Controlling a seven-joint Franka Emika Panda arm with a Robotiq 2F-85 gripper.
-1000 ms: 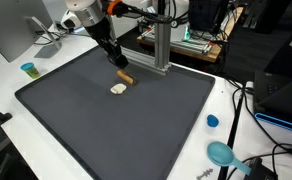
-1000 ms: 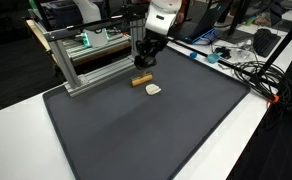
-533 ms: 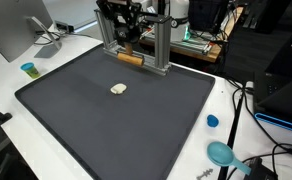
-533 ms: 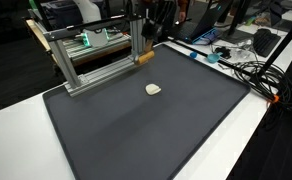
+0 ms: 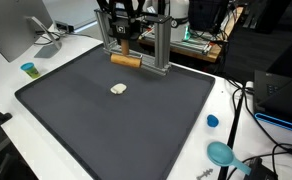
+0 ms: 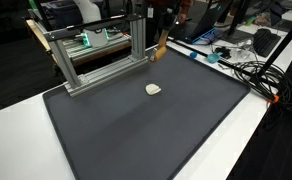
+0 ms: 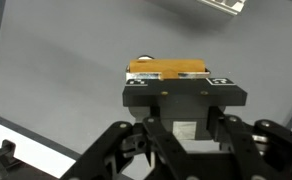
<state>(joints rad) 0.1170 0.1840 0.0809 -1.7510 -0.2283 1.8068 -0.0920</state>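
Note:
My gripper (image 5: 121,20) hangs above the far part of the dark grey mat (image 5: 106,120), in front of the metal frame. It is shut on a short brown block (image 5: 125,60) and holds it level in the air. The block and gripper (image 6: 157,38) also show in an exterior view, the block (image 6: 160,50) clear of the mat (image 6: 146,130). In the wrist view the block (image 7: 169,68) sits across the gripper (image 7: 170,75). A small cream piece (image 5: 118,89) lies on the mat below and in front of it, also seen in an exterior view (image 6: 153,89).
An aluminium frame (image 5: 162,45) stands at the mat's far edge, also in an exterior view (image 6: 91,65). A small blue cup (image 5: 28,69), a blue cap (image 5: 212,121) and a teal object (image 5: 222,153) sit on the white table. Cables (image 6: 251,70) lie beside the mat.
The gripper took the brown block from the mat beside the cream piece and lifted it up toward the frame. The cream piece has not moved.

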